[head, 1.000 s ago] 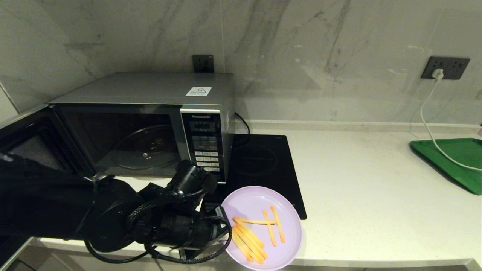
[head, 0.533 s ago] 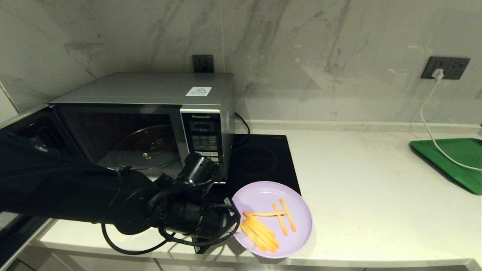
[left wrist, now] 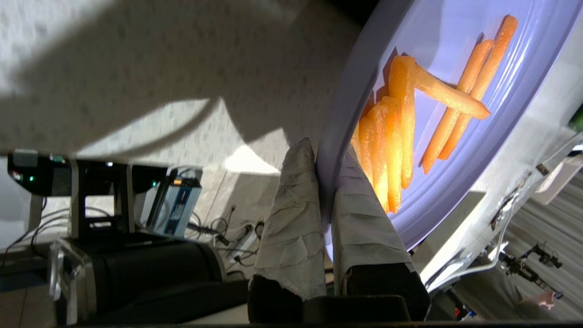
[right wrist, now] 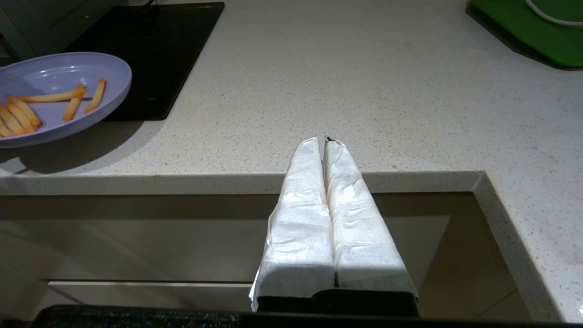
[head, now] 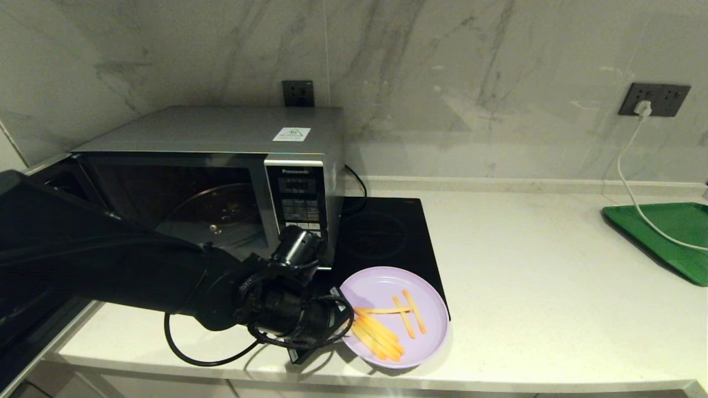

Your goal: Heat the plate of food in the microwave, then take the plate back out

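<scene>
The lilac plate of food (head: 394,316) carries several orange fry sticks (head: 381,334). It hangs just above the counter's front, by the near corner of the hob, casting a shadow below. My left gripper (head: 344,326) is shut on the plate's left rim. In the left wrist view the taped fingers (left wrist: 291,214) pinch the rim of the plate (left wrist: 432,41) between them. The microwave (head: 221,132) stands at the back left with its door swung open and its glass turntable (head: 215,215) bare. My right gripper (right wrist: 325,140) is shut and empty below the counter's front edge, right of the plate (right wrist: 68,75).
A flat black induction hob (head: 381,237) lies right of the microwave. A green tray (head: 669,237) sits at the far right with a white cable (head: 630,182) across it. The open microwave door (head: 33,171) juts out at the left, partly behind my left arm.
My left arm has reached forward, carrying the plate away from the counter's front edge and a little right, toward the hob's corner. The right gripper is parked.
</scene>
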`<state>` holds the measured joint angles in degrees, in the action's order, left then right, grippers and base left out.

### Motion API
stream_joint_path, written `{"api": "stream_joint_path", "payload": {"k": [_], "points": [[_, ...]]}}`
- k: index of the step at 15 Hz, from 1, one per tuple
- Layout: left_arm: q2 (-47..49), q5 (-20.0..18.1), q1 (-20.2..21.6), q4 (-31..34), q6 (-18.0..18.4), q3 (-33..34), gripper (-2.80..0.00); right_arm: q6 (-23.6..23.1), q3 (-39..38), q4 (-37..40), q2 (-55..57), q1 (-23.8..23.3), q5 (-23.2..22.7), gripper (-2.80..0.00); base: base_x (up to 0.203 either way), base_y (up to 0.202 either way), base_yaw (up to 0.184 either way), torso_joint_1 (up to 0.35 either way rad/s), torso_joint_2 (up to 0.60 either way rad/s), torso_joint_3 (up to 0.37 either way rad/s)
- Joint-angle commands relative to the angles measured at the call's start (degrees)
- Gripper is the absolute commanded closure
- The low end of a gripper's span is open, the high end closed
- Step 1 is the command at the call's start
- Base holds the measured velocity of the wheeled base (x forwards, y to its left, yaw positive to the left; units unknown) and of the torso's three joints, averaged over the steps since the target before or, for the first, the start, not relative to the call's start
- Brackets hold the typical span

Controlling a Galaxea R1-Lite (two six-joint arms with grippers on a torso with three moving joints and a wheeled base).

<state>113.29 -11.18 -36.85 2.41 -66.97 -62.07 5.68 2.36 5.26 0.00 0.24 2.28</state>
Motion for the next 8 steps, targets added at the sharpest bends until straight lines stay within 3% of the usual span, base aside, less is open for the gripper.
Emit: {"api": "stream_joint_path", "payload": {"k": [1,3,8], "points": [[2.0,0.7,0.3,0.1,-0.4,-1.3,0.00,0.0,-0.1,0.0,0.1,0.0,0.0,0.00,0.000,0.000,0.000,0.000,0.00,0.000],[2.9,2.6,0.2,0.4,-0.3,-2.1,0.00,0.0,0.0,0.0,0.1,0.0,0.0,0.00,0.000,0.000,0.000,0.000,0.00,0.000],[4.6,2.9,0.3,3.0,-0.3,-4.8,0.00,0.0,0.0,0.0,0.1,0.0,0.0,0.00,0.000,0.000,0.000,0.000,0.00,0.000]]}}
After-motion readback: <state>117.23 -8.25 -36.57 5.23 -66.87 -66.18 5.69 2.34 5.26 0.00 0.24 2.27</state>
